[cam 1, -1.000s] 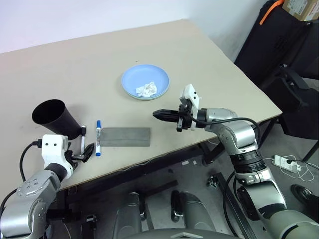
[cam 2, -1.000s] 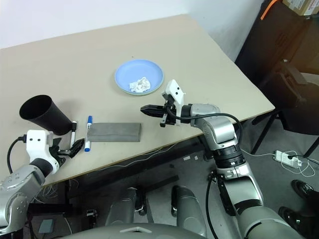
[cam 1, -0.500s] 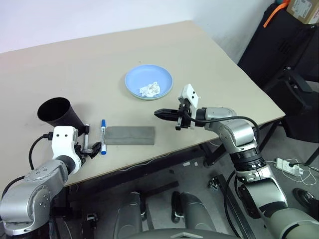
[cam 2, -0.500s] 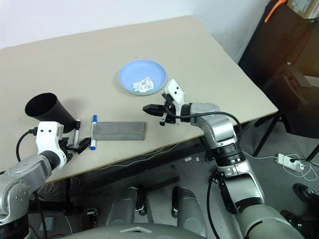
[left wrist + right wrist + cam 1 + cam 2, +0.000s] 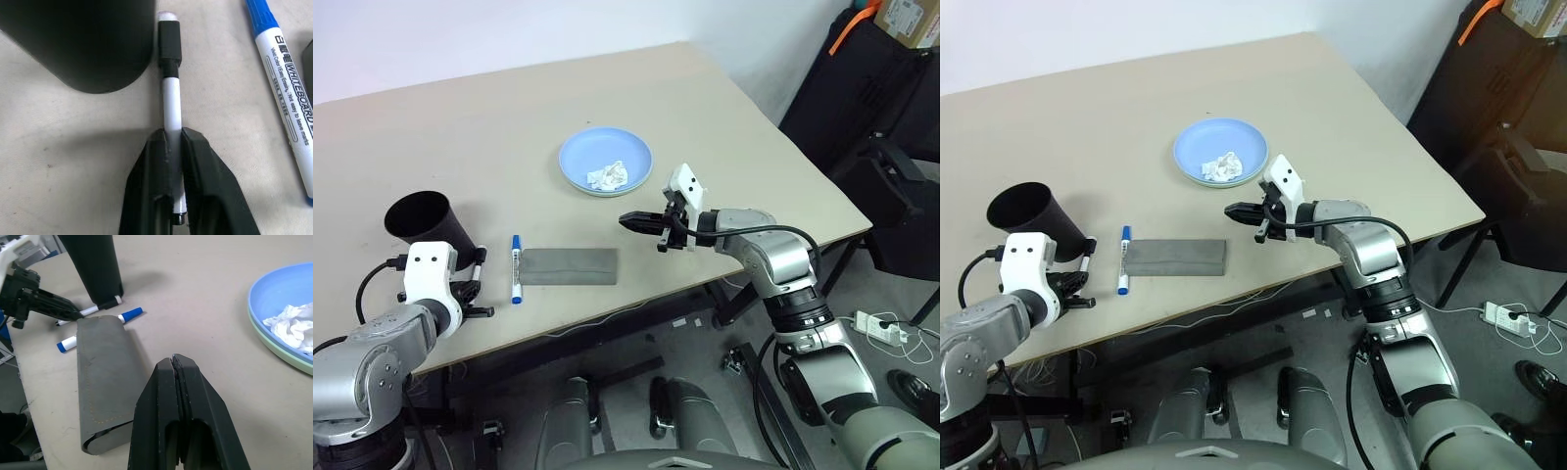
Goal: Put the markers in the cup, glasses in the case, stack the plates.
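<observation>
At the table's near left corner, the left gripper (image 5: 171,161) is now pinching the black-capped marker (image 5: 168,73), its fingers having just snapped shut from wide open. The marker is apparently still lying flat on the table, at about four o'clock from the black cup (image 5: 423,221), with the blue-capped marker (image 5: 517,268) just beyond. Lifting comes next. The right gripper (image 5: 628,221) is hovering closed and empty, at two o'clock from the grey case (image 5: 570,265).

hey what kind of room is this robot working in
Probably an office or lab workroom: a plain beige table against a white wall, a black chair, cardboard boxes and a white power strip with loose cables on the grey floor.
</observation>
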